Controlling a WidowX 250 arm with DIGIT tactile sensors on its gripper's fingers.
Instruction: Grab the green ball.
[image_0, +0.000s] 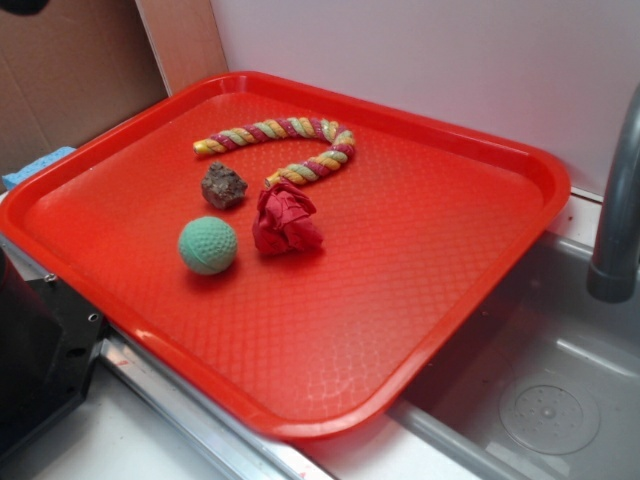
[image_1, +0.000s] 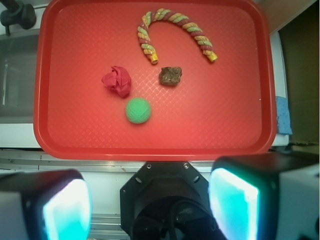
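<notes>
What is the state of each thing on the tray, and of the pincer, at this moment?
green ball: free on the red tray, not gripped
red paper wad: crumpled, lying beside the ball
brown rock: lying loose
rope toy: bent into a curve, lying flat
pincer: open, holding nothing, back from the tray's near edge
</notes>
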